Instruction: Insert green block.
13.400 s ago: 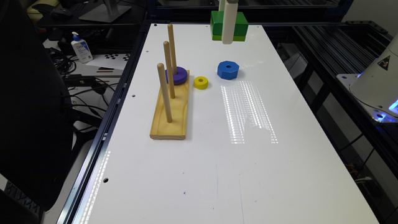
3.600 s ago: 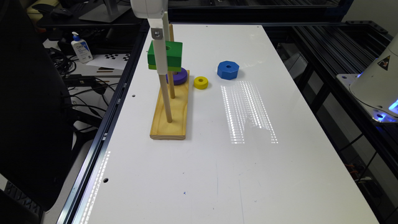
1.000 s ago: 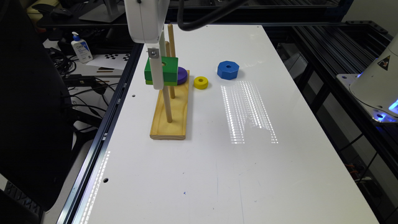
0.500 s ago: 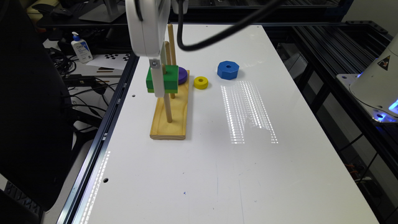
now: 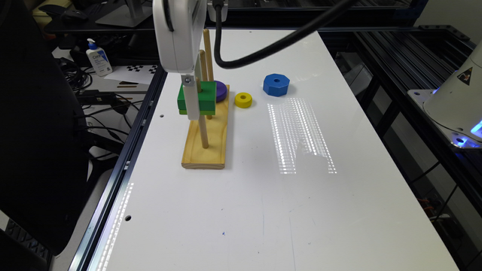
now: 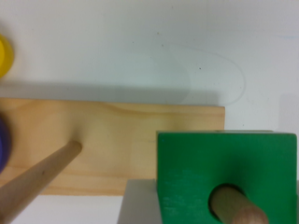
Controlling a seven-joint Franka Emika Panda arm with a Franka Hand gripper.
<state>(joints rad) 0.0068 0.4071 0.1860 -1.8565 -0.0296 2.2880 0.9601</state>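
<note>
Green block (image 5: 197, 98), clamped in the gripper (image 5: 191, 101), sits threaded partway down a wooden peg (image 5: 203, 132), upper left.

Dark-green block (image 5: 205, 96), purple ring (image 5: 221, 90), yellow ring (image 5: 243, 100), blue octagon (image 5: 276, 84)

Green block (image 5: 203, 96) partway down peg (image 5: 203, 131), held by claw (image 5: 192, 98).
</note>
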